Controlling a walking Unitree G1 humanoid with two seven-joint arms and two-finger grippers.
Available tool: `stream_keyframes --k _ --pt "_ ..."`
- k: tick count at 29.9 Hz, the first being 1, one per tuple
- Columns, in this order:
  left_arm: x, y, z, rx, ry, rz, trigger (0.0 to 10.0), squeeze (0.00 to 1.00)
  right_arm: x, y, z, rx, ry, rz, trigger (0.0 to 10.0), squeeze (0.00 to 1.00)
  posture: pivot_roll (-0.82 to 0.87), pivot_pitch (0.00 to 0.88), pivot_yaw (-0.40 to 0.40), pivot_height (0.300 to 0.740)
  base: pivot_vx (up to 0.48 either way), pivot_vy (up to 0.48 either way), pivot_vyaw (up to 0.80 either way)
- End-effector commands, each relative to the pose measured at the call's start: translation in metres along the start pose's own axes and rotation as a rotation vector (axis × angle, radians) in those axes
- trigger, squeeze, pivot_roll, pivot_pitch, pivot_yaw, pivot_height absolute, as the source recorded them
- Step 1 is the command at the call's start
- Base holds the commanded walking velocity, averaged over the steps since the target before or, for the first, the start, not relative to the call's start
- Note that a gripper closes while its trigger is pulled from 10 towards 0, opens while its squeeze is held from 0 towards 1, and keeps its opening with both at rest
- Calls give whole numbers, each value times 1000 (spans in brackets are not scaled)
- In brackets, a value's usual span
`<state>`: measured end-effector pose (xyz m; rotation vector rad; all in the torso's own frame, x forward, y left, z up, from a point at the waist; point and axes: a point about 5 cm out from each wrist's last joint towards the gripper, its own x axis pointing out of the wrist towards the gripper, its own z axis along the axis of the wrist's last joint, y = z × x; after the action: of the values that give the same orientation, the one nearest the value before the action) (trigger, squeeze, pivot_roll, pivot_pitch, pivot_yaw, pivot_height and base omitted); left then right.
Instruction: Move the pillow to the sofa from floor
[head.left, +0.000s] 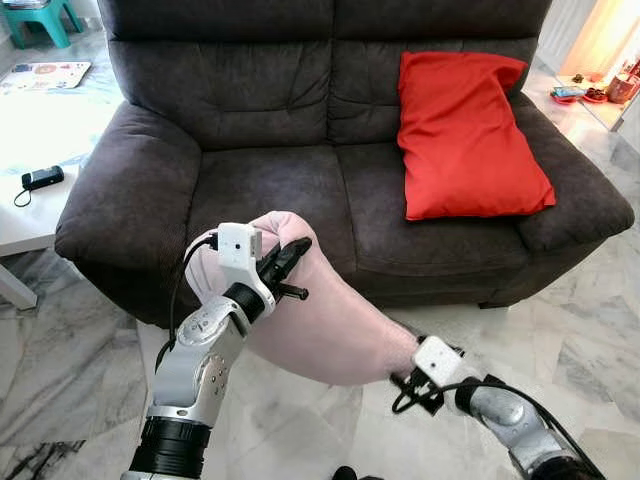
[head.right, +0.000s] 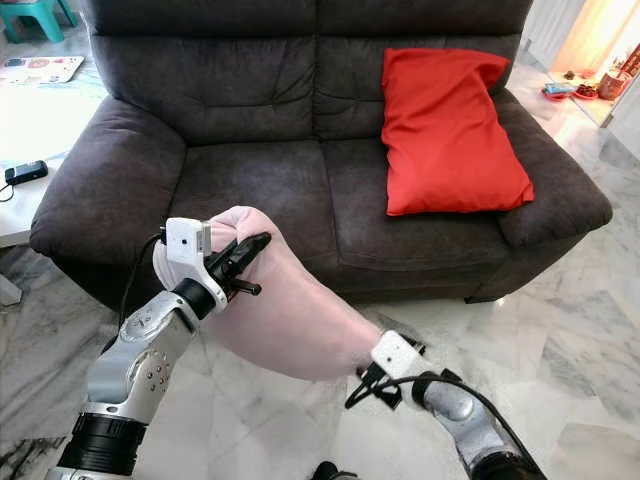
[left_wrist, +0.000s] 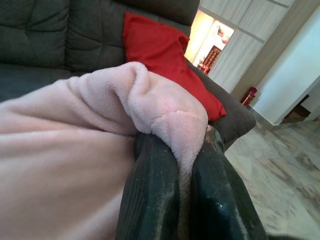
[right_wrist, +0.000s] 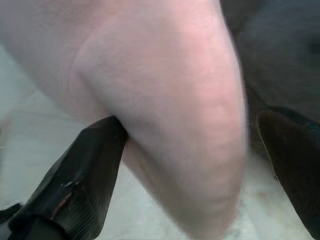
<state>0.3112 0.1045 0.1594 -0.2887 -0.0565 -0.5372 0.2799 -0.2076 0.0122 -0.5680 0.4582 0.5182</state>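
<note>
Nearest the camera, at 5 o'clock in the head view, the right gripper (right_wrist: 190, 165) sits at the low end of the pink pillow (head.left: 330, 325); in its wrist view the fingers (right_wrist: 80, 175) stand wide, one pressed against the pillow's side, the other standing off on the far side of the corner lying between them, so a firm hold cannot be confirmed. At 8 o'clock, the left gripper (left_wrist: 187, 190) is raised and its fingers (left_wrist: 150, 195) are pinched tight on a fold of the pillow's upper corner. The pillow hangs between the two grippers, clear of the marble floor (head.left: 80, 370), tilted from upper left to lower right, just in front of the sofa (head.left: 260, 180) seat edge. Beyond it, the dark grey sofa spans the middle of the view. A red cushion (head.left: 465, 135) leans against its backrest at 1 o'clock, resting on the right seat. At 9 o'clock, a white table (head.left: 35, 215) carries a small black device (head.left: 42, 178). Farther off at 11 o'clock stands a teal stool (head.left: 45, 20).
</note>
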Motion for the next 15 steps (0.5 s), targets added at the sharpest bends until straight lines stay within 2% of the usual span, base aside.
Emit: stream_keyframes --k 1,6,7,8,9,10,11,12,13,14,15 --pt "5 -15 25 24 -107 -89 10000 0 -2 -2 -6 15 28 -15 10000 0 -22 119 -41 740 0 0 0" --pt "5 -14 24 25 -105 -87 10000 0 -2 2 -8 31 34 12 10000 12 -20 119 -41 740 0 0 0" --pt "4 -13 24 25 -103 -85 10000 0 -2 4 -10 38 40 21 10000 98 -20 120 -41 740 0 0 0" --pt "4 -13 24 26 -103 -84 10000 0 -2 5 -11 40 41 27 10000 898 -20 120 -41 740 0 0 0" --pt "4 -13 24 26 -103 -84 10000 0 -2 5 -11 40 41 27 10000 898 -20 120 -41 740 0 0 0" --pt "4 -13 24 27 -102 -82 10000 0 -2 6 -13 38 45 29 10000 1000 -19 122 -42 740 0 0 0" --pt "4 -13 24 27 -102 -82 10000 0 -2 6 -14 30 51 26 10000 1000 -21 120 -42 740 0 0 0" --pt "4 -13 24 27 -102 -82 10000 0 -3 7 -15 25 61 25 10000 941 -22 120 -42 740 0 0 0" --pt "4 -13 24 27 -102 -82 10000 0 -3 7 -17 22 71 28 10000 337 -21 120 -42 740 0 0 0" --pt "4 -13 24 27 -102 -82 10000 0 -3 7 -18 20 80 32 10000 337 -20 120 -43 740 0 0 0" --pt "4 -13 24 27 -102 -82 10000 0 -4 8 -19 19 82 39 10000 0 -20 120 -42 740 0 0 0"
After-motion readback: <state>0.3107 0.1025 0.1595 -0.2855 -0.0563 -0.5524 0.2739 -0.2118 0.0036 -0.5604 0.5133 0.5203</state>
